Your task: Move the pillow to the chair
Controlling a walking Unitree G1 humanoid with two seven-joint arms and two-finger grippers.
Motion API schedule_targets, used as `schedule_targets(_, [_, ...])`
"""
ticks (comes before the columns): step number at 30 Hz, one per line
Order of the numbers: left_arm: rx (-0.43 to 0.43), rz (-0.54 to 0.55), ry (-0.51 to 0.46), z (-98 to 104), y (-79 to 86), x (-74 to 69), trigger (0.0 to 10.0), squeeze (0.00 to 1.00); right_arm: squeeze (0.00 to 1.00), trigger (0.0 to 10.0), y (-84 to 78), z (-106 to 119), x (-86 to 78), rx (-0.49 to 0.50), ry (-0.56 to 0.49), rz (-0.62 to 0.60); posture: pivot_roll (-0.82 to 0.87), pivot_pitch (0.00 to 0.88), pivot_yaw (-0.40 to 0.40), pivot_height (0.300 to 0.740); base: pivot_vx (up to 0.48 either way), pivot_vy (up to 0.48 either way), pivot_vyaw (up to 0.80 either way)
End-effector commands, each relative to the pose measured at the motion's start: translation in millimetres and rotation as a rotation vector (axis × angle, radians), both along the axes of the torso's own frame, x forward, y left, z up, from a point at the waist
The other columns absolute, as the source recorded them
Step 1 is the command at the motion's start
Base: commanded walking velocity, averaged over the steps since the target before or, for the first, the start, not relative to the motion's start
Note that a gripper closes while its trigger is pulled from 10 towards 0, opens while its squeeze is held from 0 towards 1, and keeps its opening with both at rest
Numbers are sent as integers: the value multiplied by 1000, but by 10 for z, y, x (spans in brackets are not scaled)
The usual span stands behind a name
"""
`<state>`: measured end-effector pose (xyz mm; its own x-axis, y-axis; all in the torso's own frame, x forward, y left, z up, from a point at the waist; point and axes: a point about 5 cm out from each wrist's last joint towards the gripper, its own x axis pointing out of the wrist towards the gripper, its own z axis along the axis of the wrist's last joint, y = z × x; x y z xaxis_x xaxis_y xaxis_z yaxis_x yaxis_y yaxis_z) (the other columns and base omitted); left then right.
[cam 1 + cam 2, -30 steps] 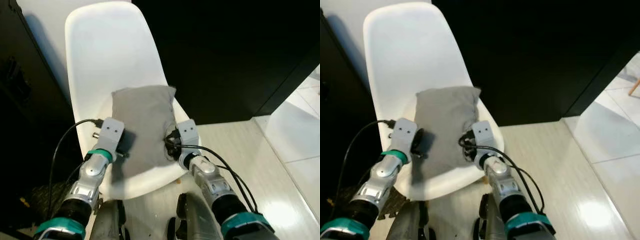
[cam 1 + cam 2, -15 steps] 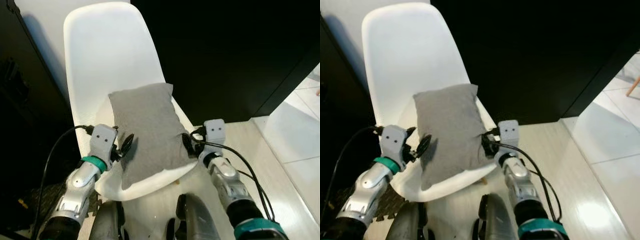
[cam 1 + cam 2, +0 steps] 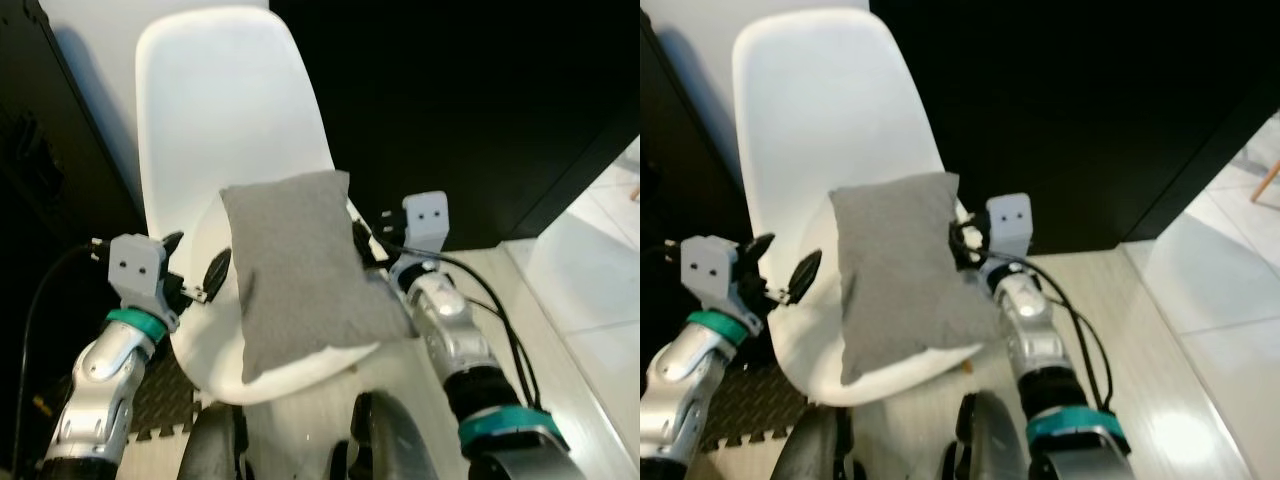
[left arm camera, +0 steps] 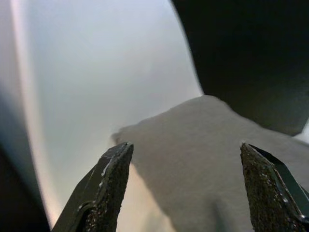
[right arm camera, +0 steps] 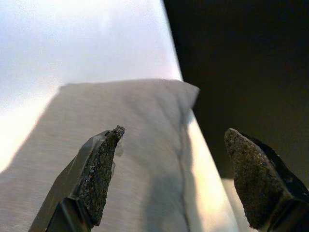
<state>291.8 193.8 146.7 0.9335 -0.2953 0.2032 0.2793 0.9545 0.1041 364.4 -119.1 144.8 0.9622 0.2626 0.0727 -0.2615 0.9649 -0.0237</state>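
Observation:
A grey pillow (image 3: pixel 298 270) lies on the seat of the white shell chair (image 3: pixel 225 110), its near edge hanging slightly over the seat's front. My left gripper (image 3: pixel 192 270) stands open just off the chair's left rim, apart from the pillow. On the other side, my right gripper (image 3: pixel 360 243) is open next to the pillow's right edge. In the left wrist view the pillow (image 4: pixel 217 169) lies beyond the open fingers (image 4: pixel 104 186). The right wrist view shows the pillow (image 5: pixel 120 145) with its corner against the white chair back (image 5: pixel 77 38), between the spread fingers (image 5: pixel 94 174).
A black wall or cabinet (image 3: pixel 470 100) stands behind and to the right of the chair. Dark furniture (image 3: pixel 50 200) is at the left. Pale glossy floor tiles (image 3: pixel 590 320) spread to the right. A dark mat (image 3: pixel 165 400) lies under the chair's left side.
Both grippers have let go of the pillow and drawn outward, the left one to the chair's left rim. The pillow has settled flat on the seat.

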Motion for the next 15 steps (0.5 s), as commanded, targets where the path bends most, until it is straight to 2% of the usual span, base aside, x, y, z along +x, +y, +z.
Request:
schedule_targets(1, [-14, 12, 4, -4, -21, -8, 10000, 0, 0, 10000, 8, -45, -32, 1, 10, -1, 80, 82, -36, 615, 0, 0, 0])
schedule_targets(3, [-51, 115, -34, 56, -44, 71, 10000, 0, 0, 10000, 50, -41, -78, 53, -3, 10, 81, 75, -41, 620, 0, 0, 0])
schedule_targets(4, [-59, 129, -36, 66, -72, 94, 10000, 0, 0, 10000, 68, -49, -95, 66, 2, 4, 81, 71, -40, 625, 0, 0, 0])
schedule_targets(9, [-8, 88, -30, 64, -186, 119, 10000, 0, 0, 10000, 107, -87, -151, 82, 6, -14, 84, 60, -37, 640, 0, 0, 0])
schedule_targets(11, [23, 75, 16, 27, -247, 148, 10000, 0, 0, 10000, 111, -125, -188, 96, 14, -21, 84, 57, -31, 650, 0, 0, 0])
schedule_targets(15, [29, 70, 20, 18, -283, 168, 10000, 0, 0, 10000, 107, -172, -226, 82, 21, -20, 72, 54, -20, 660, 0, 0, 0])
